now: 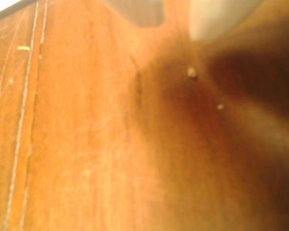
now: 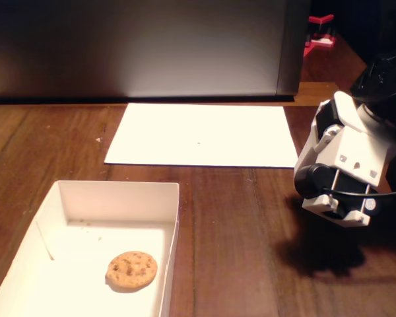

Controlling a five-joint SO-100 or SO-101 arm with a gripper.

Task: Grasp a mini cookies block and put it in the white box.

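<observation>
Cookie lies flat on the floor of the white box, far off to the left of the pincer as the fixed view shows it, and nearer the camera. It sits toward the box's right wall, touching nothing else, with a few tiny crumbs scattered on the box floor behind it. The box itself stands on the brown wooden table, well apart from the arm.

The arm occupies the right edge of the fixed view, a white housing with a black motor on its side, casting a dark shadow on the wood beneath. The pincer's fingertips are not visible there, and the wrist view gives only a blurred pale shape at the top edge (perhaps a finger, too soft to be sure), so whether the pincer is open or closed cannot be told. Nothing can be seen held in it. Under the wrist camera lies bare wood with two small pale crumbs.

Farther back, to the left of the arm, a flat white paper sheet rests on the table, and behind that stands a grey panel.
</observation>
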